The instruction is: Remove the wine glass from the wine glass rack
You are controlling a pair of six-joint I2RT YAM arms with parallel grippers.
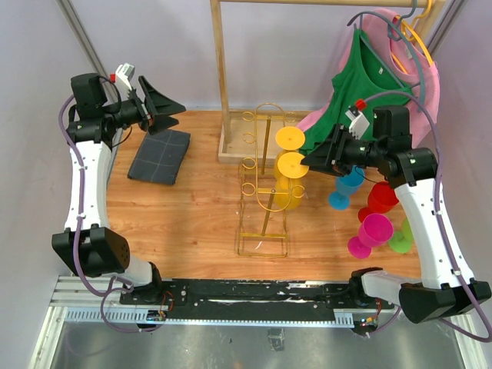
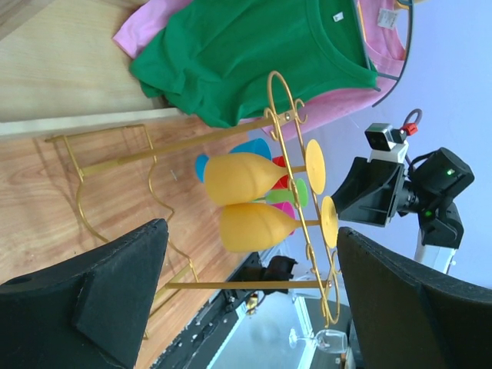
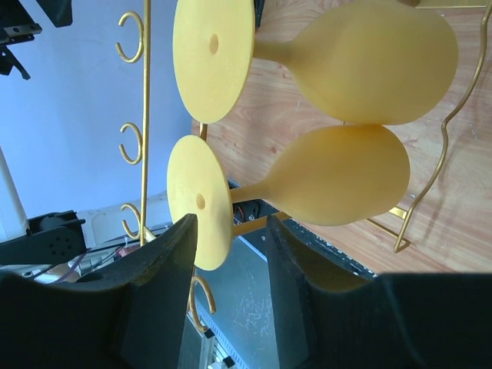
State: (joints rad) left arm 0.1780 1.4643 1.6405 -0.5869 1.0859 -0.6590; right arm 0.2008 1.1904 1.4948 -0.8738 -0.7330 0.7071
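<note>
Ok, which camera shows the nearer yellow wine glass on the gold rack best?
The right wrist view: the nearer yellow wine glass looms large, foot, stem and bowl, with the closing right gripper at its foot. The top view shows mainly its round foot; the left wrist view shows it whole but small.

Wood-plank table (image 1: 192,223), loaded centre and right.
Carries wine glass rack (image 1: 267,217) at centre, wooden rail base (image 1: 233,148) just behind it, dark folded cloth (image 1: 159,155) rear left; at right, clustered close: blue glass (image 1: 344,188), red glass (image 1: 380,197), magenta glass (image 1: 371,231), green glass (image 1: 401,237).
</note>
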